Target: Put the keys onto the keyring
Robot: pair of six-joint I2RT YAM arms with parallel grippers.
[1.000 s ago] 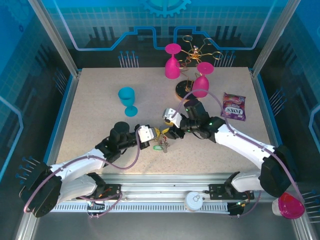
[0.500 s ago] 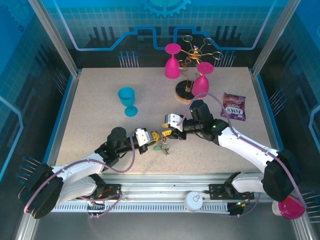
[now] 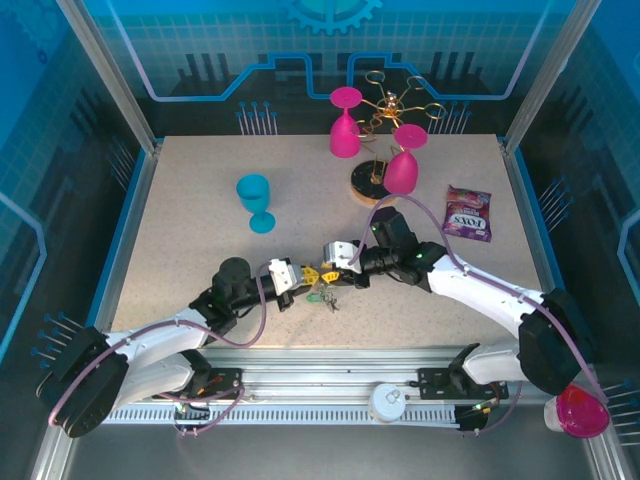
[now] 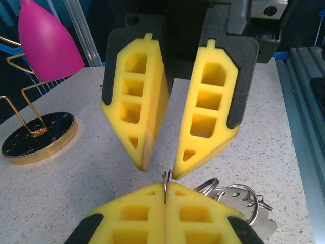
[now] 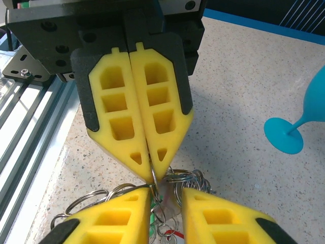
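Right jaws now closer and narrower, slightly apart astride the thin grey keyring (image 4: 165, 179), left jaws clamped on it, keys (image 3: 324, 294) hanging below it.

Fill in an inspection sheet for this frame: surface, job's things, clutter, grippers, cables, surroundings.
Surface: speckled beige table.
Job's things: keys hanging in the air between the arms; keyring edge-on between the left pads.
Clutter: blue goblet; two pink goblets on a gold stand; snack packet.
Grippers: left gripper shut on keyring; right gripper facing it tip to tip, jaws slightly apart.
Cables: purple cables looped along both arms, clear of the keys.
Surroundings: blue panelled enclosure; pink cup beyond the table's near right corner.
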